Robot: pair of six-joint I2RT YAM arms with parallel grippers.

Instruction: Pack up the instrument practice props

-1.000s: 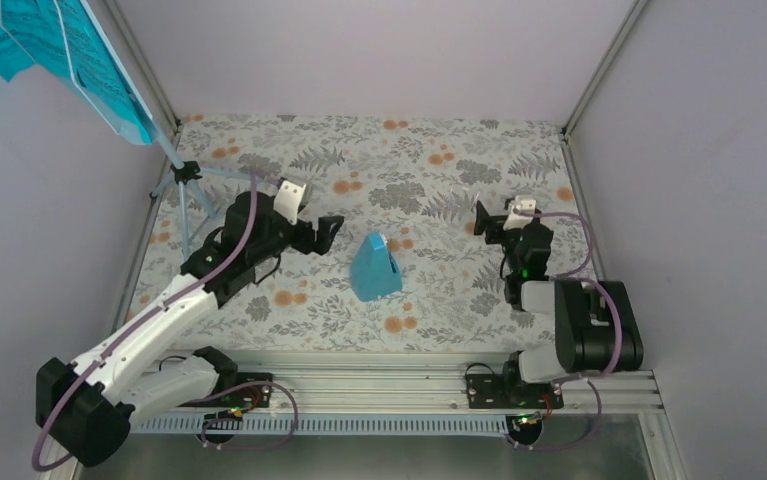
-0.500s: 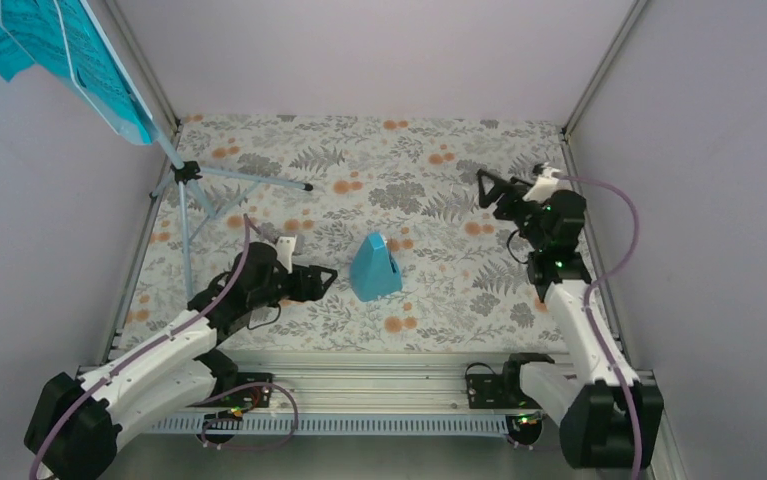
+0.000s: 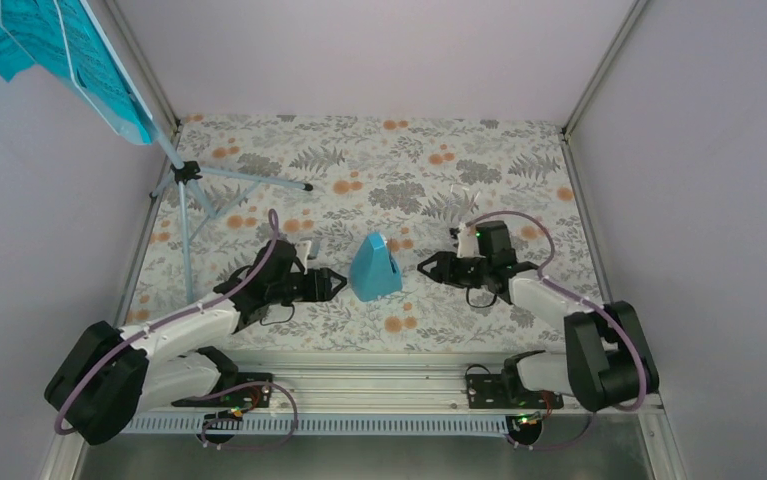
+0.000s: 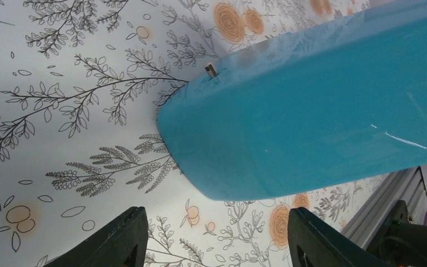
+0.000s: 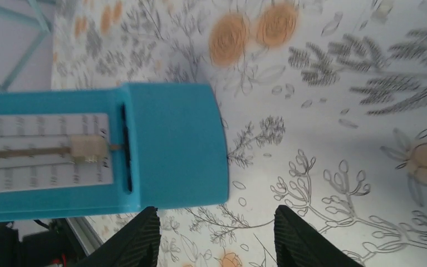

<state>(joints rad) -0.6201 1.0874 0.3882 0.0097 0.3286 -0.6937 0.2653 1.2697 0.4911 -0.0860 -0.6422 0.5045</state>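
A small blue pyramid-shaped metronome stands upright in the middle of the floral table. Its whitish face shows in the right wrist view, and its plain blue side fills the left wrist view. My left gripper sits just left of it, open, with nothing between its fingers. My right gripper sits just right of it, also open and apart from it. The pale blue music stand rises at the far left, with turquoise sheet-music pages on its desk.
The stand's thin tripod legs spread over the table's far left part. Pale walls and metal corner posts close the table on three sides. A metal rail with both arm bases runs along the near edge.
The left arm pulled back toward the near side and lowered beside the metronome's left. The right arm swung from the far right in to the metronome's right. Both jaws narrowed somewhat.
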